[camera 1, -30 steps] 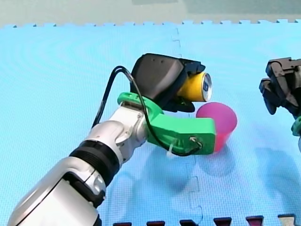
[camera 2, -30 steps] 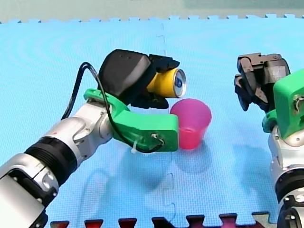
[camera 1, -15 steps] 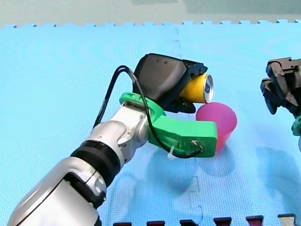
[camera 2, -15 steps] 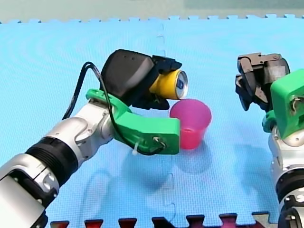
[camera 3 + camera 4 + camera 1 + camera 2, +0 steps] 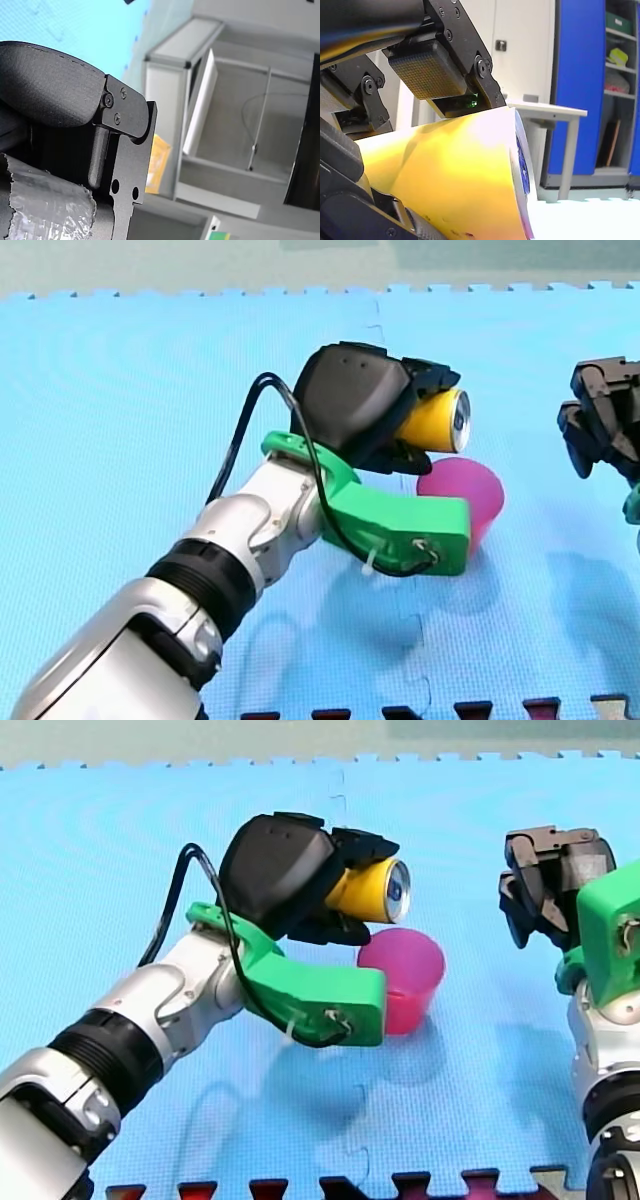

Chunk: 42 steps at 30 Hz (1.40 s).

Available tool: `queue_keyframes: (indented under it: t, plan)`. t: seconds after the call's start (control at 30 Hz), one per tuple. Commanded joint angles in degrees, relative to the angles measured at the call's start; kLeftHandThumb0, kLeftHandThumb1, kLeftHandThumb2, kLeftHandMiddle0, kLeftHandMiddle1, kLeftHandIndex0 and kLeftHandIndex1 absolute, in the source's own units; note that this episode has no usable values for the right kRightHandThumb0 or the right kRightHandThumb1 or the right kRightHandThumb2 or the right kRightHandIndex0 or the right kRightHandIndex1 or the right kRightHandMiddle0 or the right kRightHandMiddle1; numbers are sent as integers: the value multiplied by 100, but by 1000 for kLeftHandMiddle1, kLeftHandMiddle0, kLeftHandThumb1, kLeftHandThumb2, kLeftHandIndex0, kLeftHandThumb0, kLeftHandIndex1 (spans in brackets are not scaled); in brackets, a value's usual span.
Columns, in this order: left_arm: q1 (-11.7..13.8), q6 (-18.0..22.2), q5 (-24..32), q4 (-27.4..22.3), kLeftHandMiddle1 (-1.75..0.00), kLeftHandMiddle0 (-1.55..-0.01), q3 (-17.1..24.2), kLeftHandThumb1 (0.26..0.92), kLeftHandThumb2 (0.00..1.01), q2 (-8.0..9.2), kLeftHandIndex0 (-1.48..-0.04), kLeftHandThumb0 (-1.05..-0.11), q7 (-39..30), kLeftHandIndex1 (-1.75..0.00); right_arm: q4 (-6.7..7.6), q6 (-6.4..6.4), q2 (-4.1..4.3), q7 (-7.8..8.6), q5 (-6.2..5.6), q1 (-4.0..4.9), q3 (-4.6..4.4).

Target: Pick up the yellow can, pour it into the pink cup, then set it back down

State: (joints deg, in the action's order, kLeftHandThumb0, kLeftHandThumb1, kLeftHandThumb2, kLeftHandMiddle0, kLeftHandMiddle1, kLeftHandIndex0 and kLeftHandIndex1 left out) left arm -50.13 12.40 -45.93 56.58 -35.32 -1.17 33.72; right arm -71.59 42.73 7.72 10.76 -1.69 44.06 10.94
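The left arm reaches in from the mat's [image 5: 120,840] near-left corner, forearm angled up and wrist bent. The left hand [image 5: 295,875] is clamped around the can [image 5: 375,890], held clear of the mat. The can lies almost on its side, with its top facing the right edge and tipped slightly up, just above the far-left rim of the cup [image 5: 408,970]. The cup stands upright just right of the mat's middle seam. In the second wrist view, a ribbed finger pad [image 5: 427,75] presses on the can's wall. The right hand [image 5: 545,885] hangs above the right edge, fingers curled, holding nothing.
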Motion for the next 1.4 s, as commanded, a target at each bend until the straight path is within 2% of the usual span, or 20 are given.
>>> queue_keyframes:
  t: [0.0,0.2,0.23,0.3,0.33,0.47,0.63,0.8,1.07,1.23,1.37]
  plan:
    - [33,-41,-34,-129,-205,-1161,-4,888,0,39,-1190,-395,36,-1,4,-11,8,5,-28,41,21]
    - [74,-286,-426,-280,-215,-1271,-203,891,1,93,-1217,-384,441,-13,-6,-35,2,-18,-27,50,24]
    - [77,-304,-459,-287,-328,-1238,-218,891,1,97,-1222,-383,486,-11,-9,-40,3,-23,-26,49,25]
    - [81,-329,-495,-292,-791,-1058,-231,893,0,102,-1228,-383,538,-7,-11,-47,5,-29,-28,49,30]
    - [78,-363,-515,-287,-954,-992,-237,894,0,102,-1229,-384,552,-5,-13,-54,4,-25,-38,51,39]
    - [64,-536,-609,-261,-1188,-907,-279,901,1,97,-1224,-398,642,-2,-9,-70,-5,10,-85,55,74]
    - [18,-635,-733,-160,-1245,-875,-350,905,2,115,-1185,-409,881,0,-3,-89,-33,95,-167,54,129]
    - [-39,-729,-827,-66,-1154,-879,-394,904,0,157,-1187,-421,1021,-3,-20,-117,-35,158,-212,67,160]
    - [-71,-793,-832,-4,-1153,-882,-411,896,0,156,-1225,-435,1084,-24,-41,-24,-36,320,-273,58,213]
    - [-73,-752,-669,48,-1171,-865,-305,893,0,186,-1218,-447,917,-23,-1,-33,-51,554,-377,17,268]
    - [-40,-718,-364,22,-1231,-834,-99,891,2,156,-1210,-440,653,-22,25,-67,-53,522,-365,5,249]
